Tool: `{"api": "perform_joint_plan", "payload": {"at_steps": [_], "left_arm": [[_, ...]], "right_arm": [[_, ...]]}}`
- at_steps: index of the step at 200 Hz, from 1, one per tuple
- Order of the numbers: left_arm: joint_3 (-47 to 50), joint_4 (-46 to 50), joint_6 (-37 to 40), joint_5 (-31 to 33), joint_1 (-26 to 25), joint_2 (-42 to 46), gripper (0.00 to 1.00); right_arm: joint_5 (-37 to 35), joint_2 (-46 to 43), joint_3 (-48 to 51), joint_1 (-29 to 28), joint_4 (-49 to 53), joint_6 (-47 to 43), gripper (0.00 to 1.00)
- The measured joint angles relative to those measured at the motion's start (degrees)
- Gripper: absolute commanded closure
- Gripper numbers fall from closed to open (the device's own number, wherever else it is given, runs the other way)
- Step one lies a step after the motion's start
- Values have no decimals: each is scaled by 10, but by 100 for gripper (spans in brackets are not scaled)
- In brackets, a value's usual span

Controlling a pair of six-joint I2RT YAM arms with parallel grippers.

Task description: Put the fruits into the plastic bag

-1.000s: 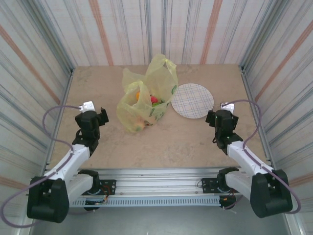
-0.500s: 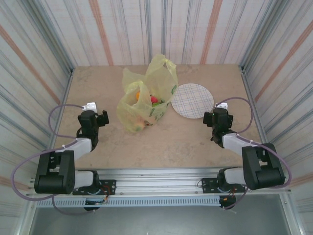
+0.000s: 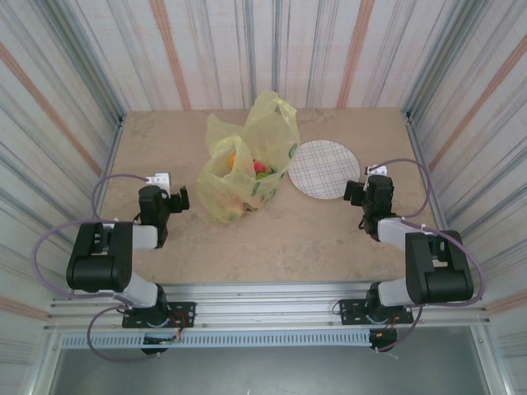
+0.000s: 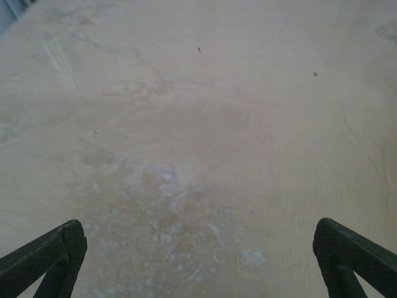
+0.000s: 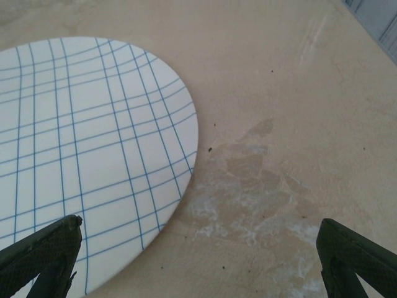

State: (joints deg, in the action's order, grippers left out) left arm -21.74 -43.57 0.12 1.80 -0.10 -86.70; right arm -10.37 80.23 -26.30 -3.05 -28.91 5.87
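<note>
1. The left tool [image 3: 178, 200] hangs with its jaws spread wide and nothing between them. It is well to the left of the plate [image 3: 324, 169], beyond the plastic bag [image 3: 247, 169], with bare bench [image 3: 288, 239] below it.
2. The right tool [image 3: 356, 191] is also spread wide and empty. It hangs low just beside the plate's near right rim, and the right wrist view looks across that rim.
3. The plastic bag sits just to the left of the plate. Whether its side touches the rim I cannot tell.
4. The fruits [image 3: 260, 169] show as red and orange patches through the bag's open top. How many are inside cannot be counted.
5. The plate carries no fruit and none lies on the bench around it, so I judge the placing step finished and the task at its end.
6. The next move probably calls for no grasp. At most it needs a check that the bag holds its load, with both arms kept away from the thin plastic.
7. The bag stands slumped with its mouth facing up. Its long axis runs from the bulging base on the near side up and away to the two loop handles on the far side, which lean slightly toward the plate.
</note>
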Motion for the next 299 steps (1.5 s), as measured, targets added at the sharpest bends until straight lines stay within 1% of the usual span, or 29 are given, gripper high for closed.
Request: {"api": "perform_joint_plan", "payload": {"at_steps": [38,64,111,299], "left_arm": [[-1,-13,9,-16,0,-1,1],[-3,-13,12,-18,0,-1,1],[-3,-13,17,-12,-16,-1,1],[-3,-13,17,-5,-18,-1,2]], "right_arm": [[36,21,-3,24,-29,-5,1],[61,69,20,40,-127,-5,1],[77,83,35,49,-162,-5,1],[87,83,35,49,-174,-5,1]]}}
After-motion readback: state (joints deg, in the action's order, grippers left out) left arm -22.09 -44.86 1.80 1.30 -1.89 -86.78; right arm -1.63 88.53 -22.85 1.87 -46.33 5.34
